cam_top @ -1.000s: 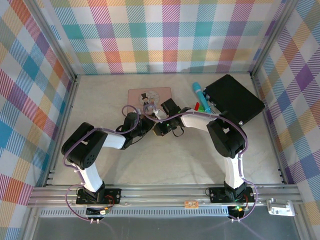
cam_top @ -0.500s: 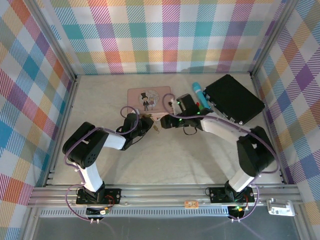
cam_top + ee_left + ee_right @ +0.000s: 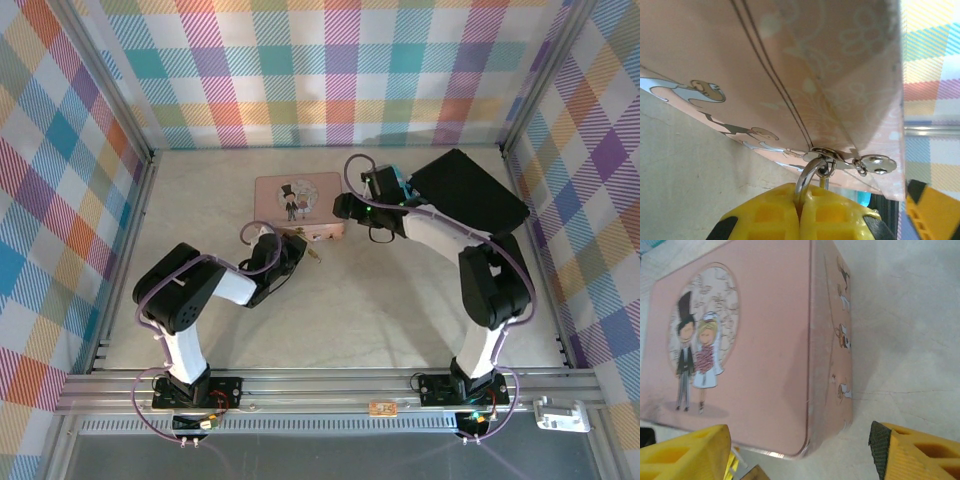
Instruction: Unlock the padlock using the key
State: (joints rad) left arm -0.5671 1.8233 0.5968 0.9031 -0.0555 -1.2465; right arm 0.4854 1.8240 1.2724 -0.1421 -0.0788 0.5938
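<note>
The flat pink rectangular tin [image 3: 298, 198], its lid printed with a cartoon bride and groom, sits shut on the pale table [image 3: 350, 310], so nothing inside it can be seen. Well to the right of the tin lies a flat black rectangular case [image 3: 470, 195], also closed. Between case and tin, a teal plastic cylinder [image 3: 398, 178] pokes out from behind the right arm.

The small padlock with a thin silver U-shaped shackle [image 3: 807, 175] hangs at the tin's near side wall. In the left wrist view the shackle passes through the ring of the tin's silver metal latch [image 3: 860, 164]. The left gripper [image 3: 800, 207] is at the tin's near edge, its yellow pads pressed together around the lower part of the shackle (the lock's body is hidden between them), so it is clamped on the padlock.

The tiny yellow-orange key [image 3: 314, 257] appears in the top view as a sliver in front of the tin's near side. It is beside the left gripper's tip and apart from the right gripper, and it is too small to tell whether it touches the padlock.

The right gripper [image 3: 344, 206] sits at the tin's right edge with its yellow fingers [image 3: 687, 452] spread wide and holding nothing. In the right wrist view the tin's corner lies ahead between them.
</note>
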